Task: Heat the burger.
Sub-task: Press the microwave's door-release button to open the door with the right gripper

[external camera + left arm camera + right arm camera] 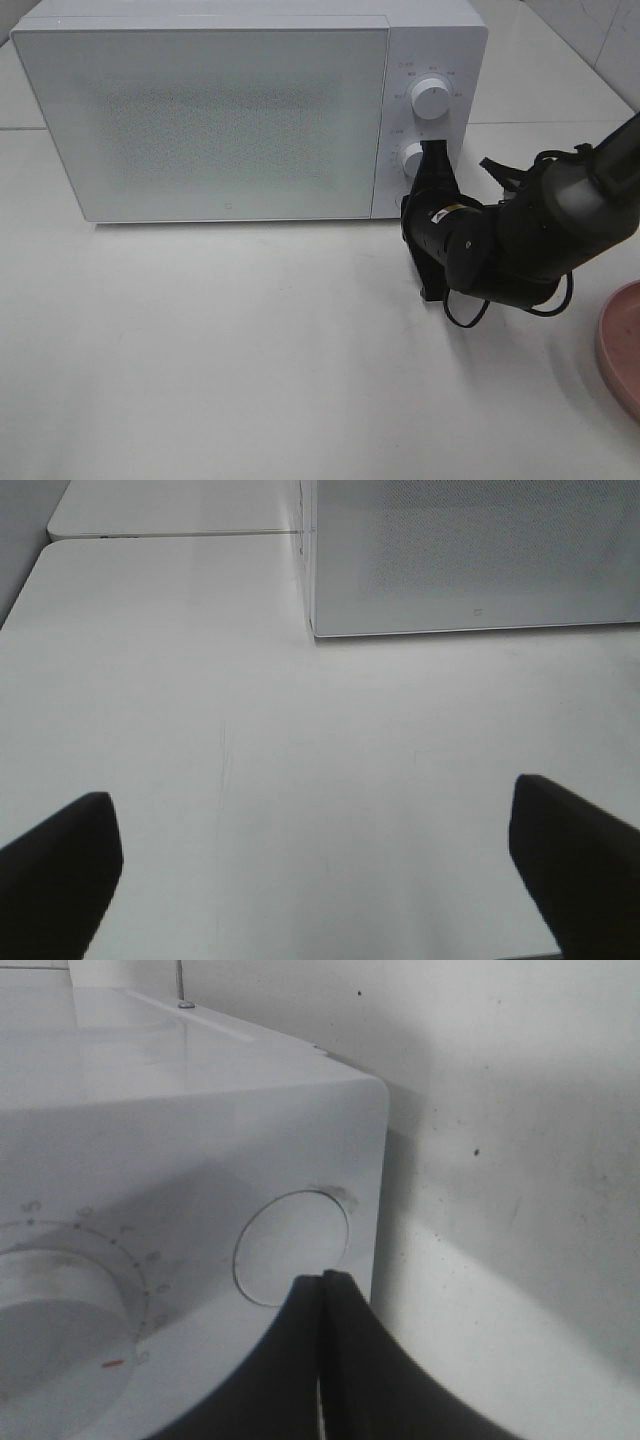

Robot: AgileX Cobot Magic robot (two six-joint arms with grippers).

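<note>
closest to the lens in the right wrist view: black right gripper (323, 1278), fingers (290, 1360) pressed flat together with nothing between them, tip at the edge of a flat round white push button (292, 1248) on the control panel of the boxy white microwave oven (200, 1130). just beside that button, a white ribbed dial (50, 1305) with a small red mark.

from the high camera: same right gripper (432, 150) at about 3 o'clock of the view, pointing toward 12 o'clock, covering the panel just under the lower dial (411, 158); upper dial (431, 97) uncovered. microwave oven (220, 110) at 11 to 12 o'clock, speckled grey door closed. round pink plate (622, 345) at 4 o'clock, cut off by the frame edge, bare on the part that shows, well apart from the oven. all standing on a plain white table (250, 350).

in the left wrist view: left gripper (320, 880) spread wide, black fingers (60, 870) far apart and empty, above bare table (300, 730), facing the oven's front corner (315, 630).

burger: out of sight in all three views; place cannot be told.
</note>
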